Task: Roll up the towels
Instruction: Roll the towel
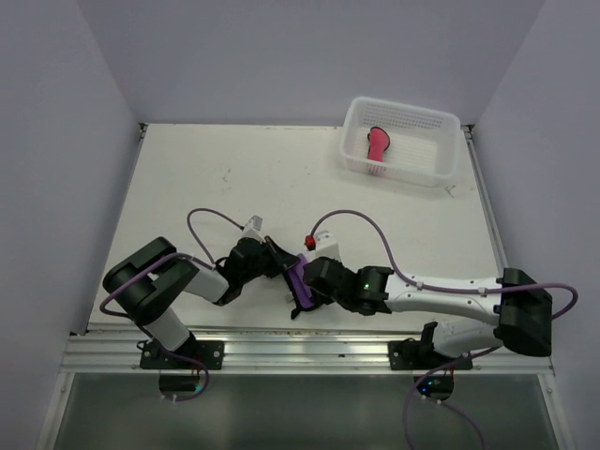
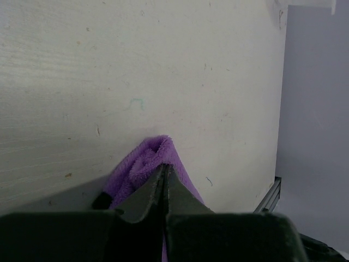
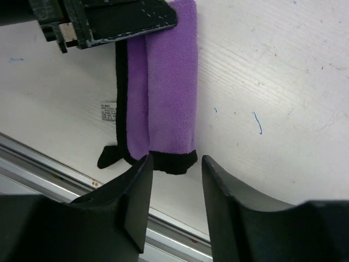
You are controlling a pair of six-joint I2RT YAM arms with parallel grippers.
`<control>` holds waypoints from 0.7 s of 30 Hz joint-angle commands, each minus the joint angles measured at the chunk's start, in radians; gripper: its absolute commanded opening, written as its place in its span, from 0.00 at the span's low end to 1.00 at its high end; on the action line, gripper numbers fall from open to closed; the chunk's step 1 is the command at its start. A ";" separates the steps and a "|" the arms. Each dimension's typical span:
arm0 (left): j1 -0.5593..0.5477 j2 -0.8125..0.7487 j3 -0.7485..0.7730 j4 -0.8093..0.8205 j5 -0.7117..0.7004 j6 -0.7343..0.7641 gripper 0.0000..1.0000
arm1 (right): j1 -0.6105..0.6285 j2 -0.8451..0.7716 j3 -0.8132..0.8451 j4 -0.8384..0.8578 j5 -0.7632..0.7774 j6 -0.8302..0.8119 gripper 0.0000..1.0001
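Two grippers met at the white tabletop's (image 1: 225,169) near edge: left gripper (image 2: 163,173) pinched the purple towel (image 3: 163,82); right gripper (image 3: 174,164) spread; tag (image 3: 108,111) illegible.

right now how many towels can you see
2. The purple towel lies folded on the table near the front edge, between the grippers, its far end pinched by the left gripper. The pink towel sits rolled in the basket. Others could be hidden.
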 commanded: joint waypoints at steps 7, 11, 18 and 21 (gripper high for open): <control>-0.002 0.016 -0.022 -0.146 -0.072 0.056 0.02 | -0.178 -0.115 -0.124 0.149 -0.202 0.113 0.31; -0.002 0.010 -0.022 -0.154 -0.077 0.056 0.02 | -0.202 -0.076 -0.162 0.206 -0.283 0.128 0.29; -0.001 0.001 -0.039 -0.161 -0.091 0.053 0.01 | -0.202 -0.041 -0.214 0.298 -0.346 0.156 0.28; -0.001 0.001 -0.048 -0.160 -0.095 0.048 0.01 | -0.202 -0.030 -0.222 0.309 -0.351 0.156 0.33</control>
